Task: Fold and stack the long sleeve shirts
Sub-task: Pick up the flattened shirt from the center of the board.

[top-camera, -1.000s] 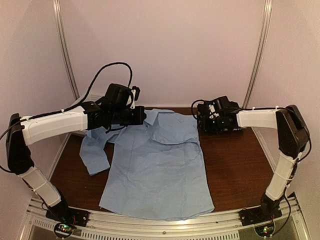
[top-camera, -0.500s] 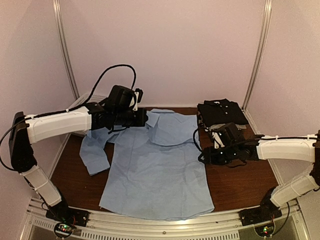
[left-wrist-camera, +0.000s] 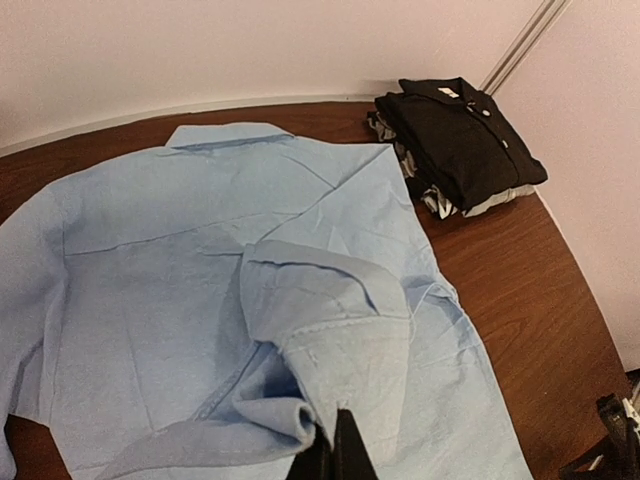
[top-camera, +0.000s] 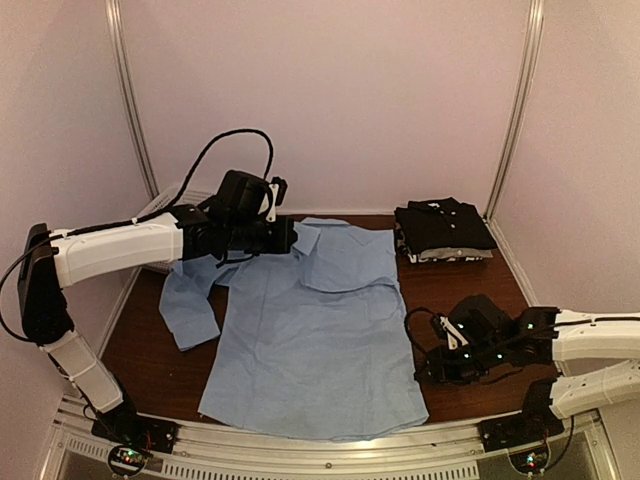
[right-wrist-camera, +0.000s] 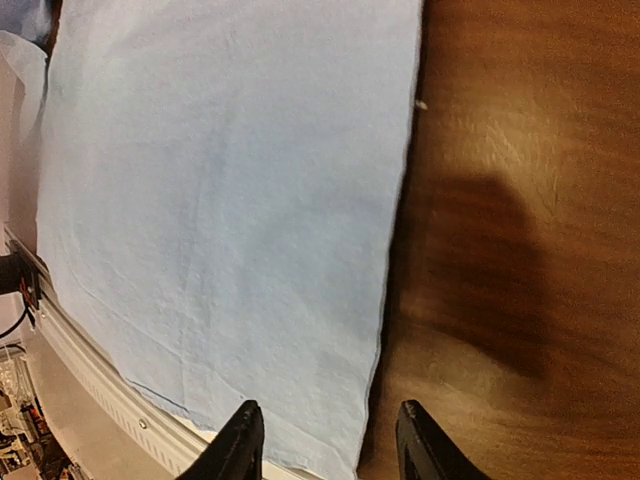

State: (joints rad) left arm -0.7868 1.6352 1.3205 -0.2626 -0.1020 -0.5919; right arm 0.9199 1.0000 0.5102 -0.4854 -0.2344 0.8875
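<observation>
A light blue long sleeve shirt lies spread flat in the middle of the table, collar at the back. My left gripper is shut on the shirt's sleeve cuff and holds it lifted over the shirt's back left part. My right gripper is open and empty, low over the table at the shirt's right edge near the hem. A folded black shirt tops a small stack at the back right, with a grey/white patterned shirt under it.
A white mesh basket sits at the back left, mostly hidden behind my left arm. The shirt's other sleeve lies on the left side of the table. The metal rail runs along the near table edge.
My right arm swung from the black stack at the back right down toward the front, to the blue shirt's right edge. My left gripper has barely moved.
</observation>
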